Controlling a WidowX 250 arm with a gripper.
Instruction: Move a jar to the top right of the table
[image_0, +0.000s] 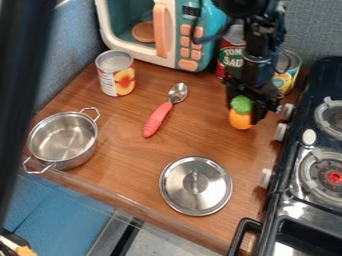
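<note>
The black two-finger gripper (247, 106) — closed around a small, orange, green-topped, jar-like object (240, 119) — hangs over the upper right of the brown wooden table (133, 162), near the black stove (327, 67).

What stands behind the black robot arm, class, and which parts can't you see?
A red can shows left of the robot arm in the picture, a yellow-and-blue can right of it. The arm covers part of each; anything fully behind it cannot be seen.
</note>
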